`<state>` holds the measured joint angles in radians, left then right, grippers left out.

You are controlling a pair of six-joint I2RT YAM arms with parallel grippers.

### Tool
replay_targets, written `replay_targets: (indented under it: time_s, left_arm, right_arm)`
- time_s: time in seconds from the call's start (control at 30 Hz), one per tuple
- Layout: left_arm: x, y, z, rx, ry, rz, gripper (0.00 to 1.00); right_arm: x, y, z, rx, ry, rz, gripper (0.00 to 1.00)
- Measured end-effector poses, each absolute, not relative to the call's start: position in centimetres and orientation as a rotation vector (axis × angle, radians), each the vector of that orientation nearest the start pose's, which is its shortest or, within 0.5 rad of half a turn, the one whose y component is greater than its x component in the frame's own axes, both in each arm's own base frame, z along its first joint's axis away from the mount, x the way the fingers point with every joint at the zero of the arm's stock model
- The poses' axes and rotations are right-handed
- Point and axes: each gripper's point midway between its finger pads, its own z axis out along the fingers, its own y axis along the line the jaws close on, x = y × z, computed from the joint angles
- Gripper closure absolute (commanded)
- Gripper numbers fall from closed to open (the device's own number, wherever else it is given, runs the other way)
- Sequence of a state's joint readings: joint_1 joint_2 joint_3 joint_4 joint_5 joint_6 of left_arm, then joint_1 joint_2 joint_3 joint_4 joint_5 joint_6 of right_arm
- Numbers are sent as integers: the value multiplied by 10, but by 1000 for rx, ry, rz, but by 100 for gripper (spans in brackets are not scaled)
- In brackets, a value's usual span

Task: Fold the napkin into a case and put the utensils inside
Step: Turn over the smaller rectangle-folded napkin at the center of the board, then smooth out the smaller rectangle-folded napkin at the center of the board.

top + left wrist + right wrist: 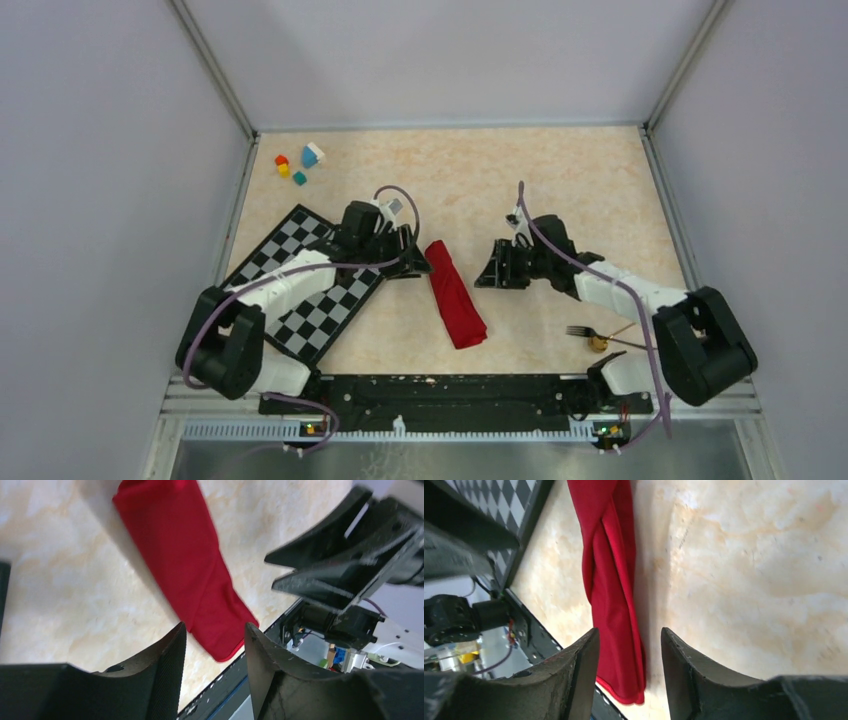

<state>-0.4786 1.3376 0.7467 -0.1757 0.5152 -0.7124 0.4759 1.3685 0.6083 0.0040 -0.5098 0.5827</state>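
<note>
Where the tabletop lies bare between the two arms, the red napkin rests flat, folded lengthwise into a narrow oblong strip that runs on a slant, its far end near the left jaws and its near end close to the front rail. The left jaws stand partly apart just beside that far end, holding nothing; in the left wrist view the cloth lies beyond the gap. The right jaws, on the strip's other side, are likewise parted and empty, clear of the cloth. The fork and spoon lie together by the right arm's base. The left arm reaches over the checkered mat; coloured blocks sit at the far left corner.
</note>
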Motion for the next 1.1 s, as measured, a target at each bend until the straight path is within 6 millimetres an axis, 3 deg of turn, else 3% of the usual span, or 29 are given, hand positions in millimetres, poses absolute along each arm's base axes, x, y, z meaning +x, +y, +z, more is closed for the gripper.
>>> replay_targets:
  time_s: [0.13, 0.3, 0.4, 0.73, 0.9, 1.1]
  left_arm:
    - [267, -268, 115, 13, 2510, -1182, 53]
    - [297, -283, 106, 22, 2508, -1170, 55]
    - [309, -290, 97, 25, 2522, -1165, 55]
    - [327, -322, 52, 97, 2606, -1143, 55]
    - [327, -323, 55, 137, 2607, -1129, 53]
    - [328, -323, 72, 163, 2568, -1137, 53]
  right_arm:
    - [216, 234, 81, -206, 2501, 1036, 64]
    - [184, 258, 89, -337, 2509, 1151, 82]
    - [172, 267, 82, -354, 2515, 1210, 87]
    - [147, 244, 23, -248, 2638, 1143, 89]
    - [149, 243, 27, -247, 2625, 1126, 81]
    - [160, 264, 63, -307, 2499, 1224, 72]
